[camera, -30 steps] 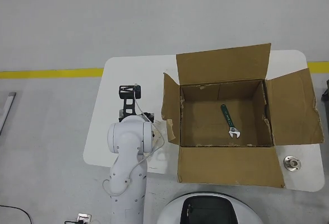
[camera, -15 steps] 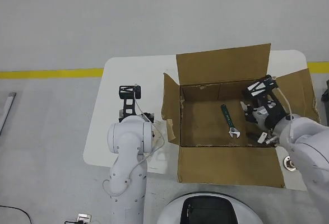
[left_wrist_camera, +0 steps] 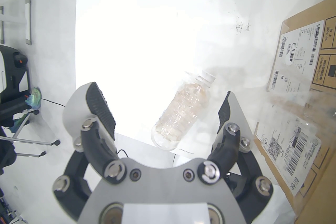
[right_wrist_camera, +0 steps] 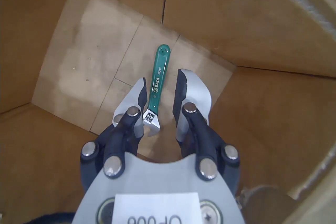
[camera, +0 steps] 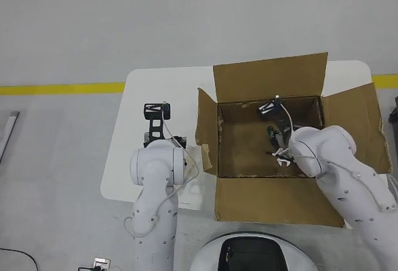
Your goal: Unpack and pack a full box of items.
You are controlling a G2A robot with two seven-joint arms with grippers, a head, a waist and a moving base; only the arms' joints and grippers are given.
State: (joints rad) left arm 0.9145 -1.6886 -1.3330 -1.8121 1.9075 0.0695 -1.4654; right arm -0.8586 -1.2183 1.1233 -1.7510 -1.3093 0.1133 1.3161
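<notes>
Top view: you see the right arm inside the open cardboard box point(camera: 273, 200) on the white table point(camera: 158, 88). Left wrist view: your left gripper point(left_wrist_camera: 160, 90) hangs, fingers spread wide, over a clear plastic bottle point(left_wrist_camera: 181, 114) lying on the table beside the box. Right wrist view: your right gripper point(right_wrist_camera: 161, 76) has its fingers narrowly parted, still above the green-handled adjustable wrench point(right_wrist_camera: 158, 72) flat on the box floor.

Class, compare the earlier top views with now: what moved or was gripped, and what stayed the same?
The right gripper came in from the right, over the side of the box, and went down inside. It now hangs part open above the green wrench, gripping nothing. The green wrench, the box and the left gripper beside it stayed put.
</notes>
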